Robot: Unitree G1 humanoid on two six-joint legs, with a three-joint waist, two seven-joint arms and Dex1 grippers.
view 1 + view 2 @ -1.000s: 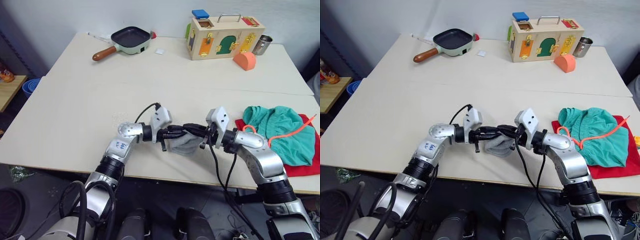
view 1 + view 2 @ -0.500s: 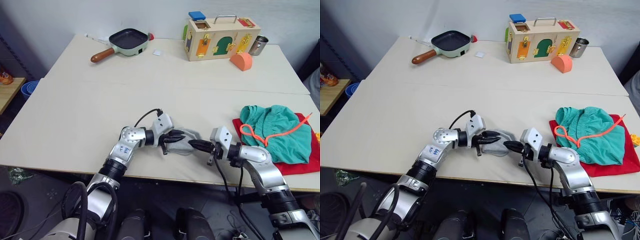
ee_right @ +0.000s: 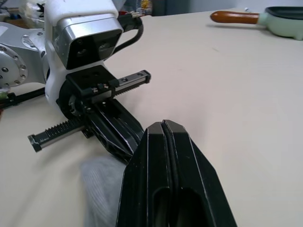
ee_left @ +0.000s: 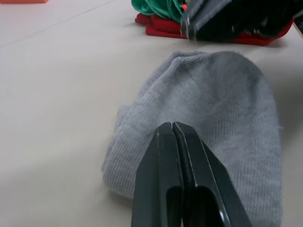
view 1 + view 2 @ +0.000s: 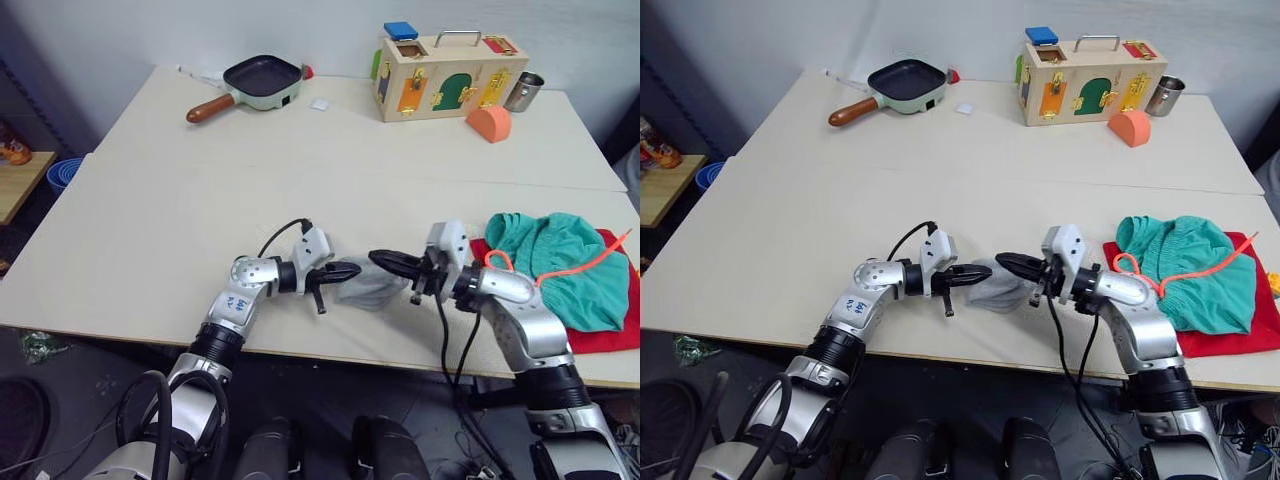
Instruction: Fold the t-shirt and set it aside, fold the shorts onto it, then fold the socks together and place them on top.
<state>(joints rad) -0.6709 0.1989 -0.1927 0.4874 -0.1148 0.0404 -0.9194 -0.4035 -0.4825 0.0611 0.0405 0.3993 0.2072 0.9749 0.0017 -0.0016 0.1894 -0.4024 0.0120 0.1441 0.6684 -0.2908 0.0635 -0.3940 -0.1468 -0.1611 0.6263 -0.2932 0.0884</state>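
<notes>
Near the worktop's (image 5: 150, 200) front edge, head views: grey socks (image 5: 372, 289) lie between left gripper (image 5: 345, 271) and right gripper (image 5: 385, 260); teal shorts (image 5: 560, 260) rest on the red t-shirt (image 5: 610, 335).

Left wrist view: closed fingers (image 4: 175, 156), empty, over the socks.

Right wrist view: fingers (image 3: 163, 156) closed, empty. Judgement: open before pinching both layers together.

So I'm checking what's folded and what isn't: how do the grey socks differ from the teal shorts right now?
The socks are a small, flat grey bundle near the table's front edge, between the two pincers; the shorts are a much larger, crumpled teal heap. The socks rest directly on the table, while the shorts lie on the red t-shirt at the robot's right, with an orange drawstring trailing over them. Both are soft cloth.
</notes>
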